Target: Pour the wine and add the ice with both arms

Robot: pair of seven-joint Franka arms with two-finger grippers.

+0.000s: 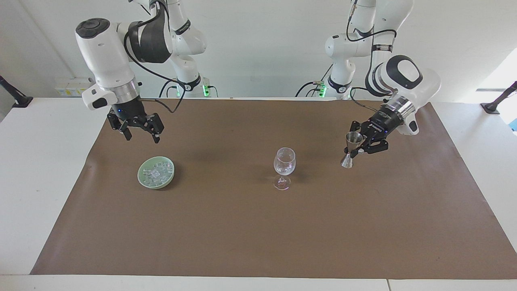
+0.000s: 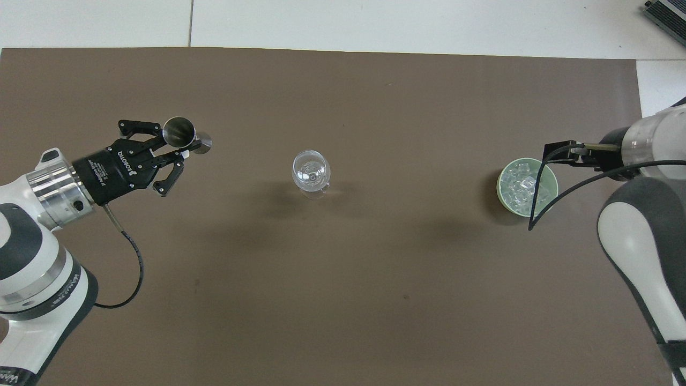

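My white left arm's black two-finger gripper (image 1: 357,148) is clamped tight, tilted; my right arm's gripper (image 1: 139,133) hangs downward, fingers spread.

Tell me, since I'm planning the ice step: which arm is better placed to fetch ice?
Right. Its open tool hangs by the ice; the left tool is shut on the jigger.

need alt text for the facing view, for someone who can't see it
The left gripper holds a steel jigger upright beside a clear wine glass at the middle of a brown mat. The open right gripper hangs above the mat near a green bowl of ice.
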